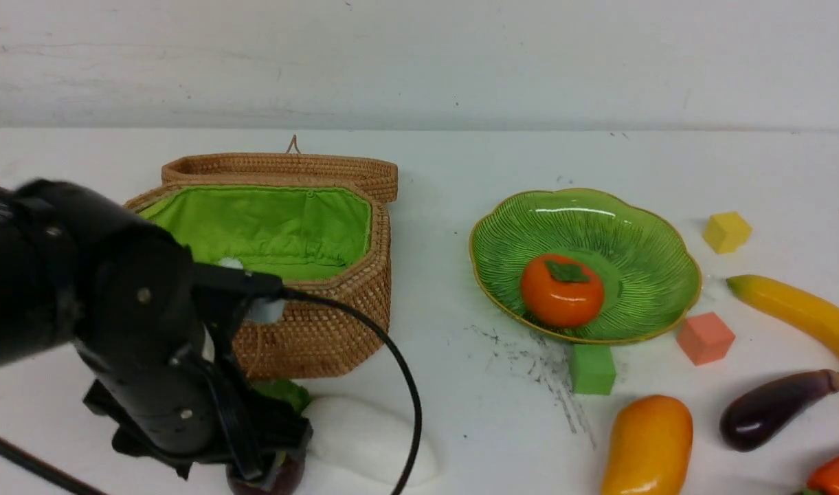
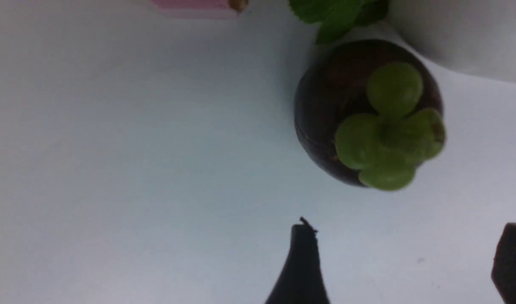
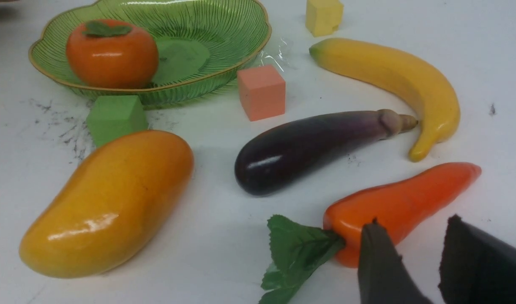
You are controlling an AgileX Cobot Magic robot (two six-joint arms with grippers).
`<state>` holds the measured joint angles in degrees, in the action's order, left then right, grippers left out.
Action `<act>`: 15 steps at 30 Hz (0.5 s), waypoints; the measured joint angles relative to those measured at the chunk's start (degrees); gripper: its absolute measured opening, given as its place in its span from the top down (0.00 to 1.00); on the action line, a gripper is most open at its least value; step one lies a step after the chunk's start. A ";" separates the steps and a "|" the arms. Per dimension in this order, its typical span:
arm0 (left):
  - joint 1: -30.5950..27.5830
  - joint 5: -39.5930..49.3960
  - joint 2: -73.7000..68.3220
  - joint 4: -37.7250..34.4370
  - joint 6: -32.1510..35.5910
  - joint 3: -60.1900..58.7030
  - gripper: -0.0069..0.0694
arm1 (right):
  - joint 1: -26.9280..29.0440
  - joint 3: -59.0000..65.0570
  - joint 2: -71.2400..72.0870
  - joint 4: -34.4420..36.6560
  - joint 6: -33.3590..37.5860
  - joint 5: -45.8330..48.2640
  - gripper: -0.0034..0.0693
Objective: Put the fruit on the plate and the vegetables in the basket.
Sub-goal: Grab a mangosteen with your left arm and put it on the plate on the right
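The persimmon (image 1: 562, 290) sits on the green plate (image 1: 639, 227). The basket (image 1: 309, 234) stands open, its green lining bare. At the front left the mangosteen (image 2: 346, 105) rests beside the white radish (image 1: 371, 440). My left gripper (image 2: 408, 230) hangs open just short of the mangosteen, with only table between its fingers. At the front right lie the mango (image 3: 110, 202), eggplant (image 3: 308, 147), banana (image 3: 393, 76) and red-orange pepper (image 3: 401, 202). My right gripper (image 3: 414, 223) stands open next to the pepper's leafy end, holding nothing.
Foam cubes lie around the plate: a yellow cube (image 1: 726, 232) to the right of it, a salmon cube (image 1: 705, 337) and a green cube (image 1: 591, 369) in front. The basket's lid (image 1: 282, 168) lies folded back behind it. My left arm (image 1: 117, 323) blocks the basket's near left corner.
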<state>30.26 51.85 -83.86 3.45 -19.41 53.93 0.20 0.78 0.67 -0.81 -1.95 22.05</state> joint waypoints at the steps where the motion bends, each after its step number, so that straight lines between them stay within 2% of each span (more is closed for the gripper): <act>1: 0.00 -1.91 -2.61 0.09 0.00 -0.38 0.16 | 0.00 0.00 0.00 0.00 0.00 0.00 0.62; 7: 0.00 -6.83 -10.04 0.60 -0.05 -0.45 0.10 | 0.00 0.00 0.00 0.00 0.00 0.00 0.62; 15: 0.00 -9.54 -13.48 0.78 -0.17 -0.45 0.13 | 0.00 0.00 0.00 0.00 0.00 0.00 0.62</act>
<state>30.26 42.31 -97.34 4.23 -19.58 53.48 0.20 0.78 0.67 -0.81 -1.95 22.05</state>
